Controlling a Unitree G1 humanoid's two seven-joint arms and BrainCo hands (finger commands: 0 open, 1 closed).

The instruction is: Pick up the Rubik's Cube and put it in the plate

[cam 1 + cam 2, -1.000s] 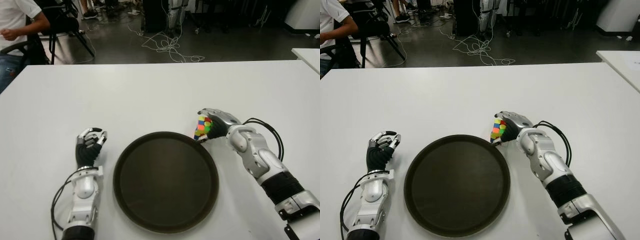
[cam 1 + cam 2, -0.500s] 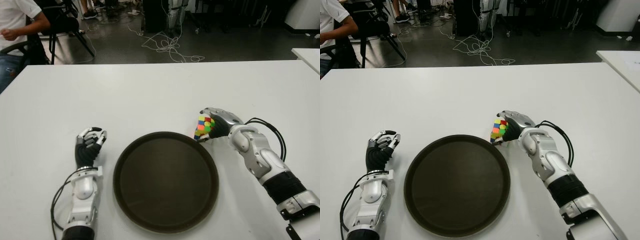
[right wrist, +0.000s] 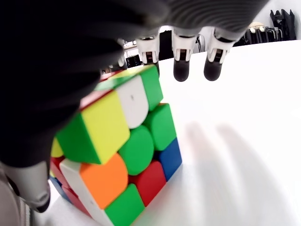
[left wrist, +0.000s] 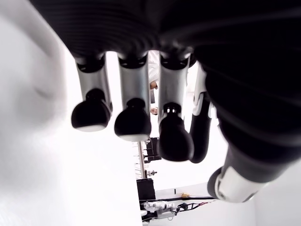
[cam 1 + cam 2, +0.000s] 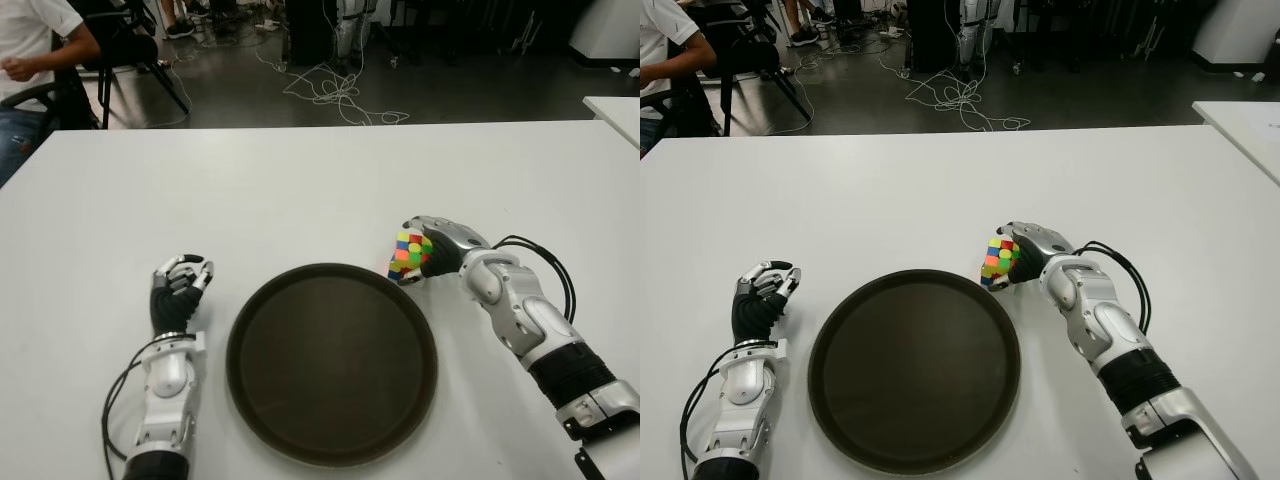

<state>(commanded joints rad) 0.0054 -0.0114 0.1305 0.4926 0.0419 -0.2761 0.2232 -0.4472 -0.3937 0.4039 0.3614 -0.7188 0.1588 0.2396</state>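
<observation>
Right wrist view: Rubik's Cube [image 3: 117, 150] on table by open right hand [image 5: 440, 248], tilted, just off plate [image 5: 331, 362] rim at far right edge. Plate lies leftward of hand. Left hand [image 5: 178, 285] curled, empty, beside plate.

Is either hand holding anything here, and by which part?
The right hand is open, not gripping the Rubik's Cube, tilted beside the plate rim. The left hand holds nothing.
</observation>
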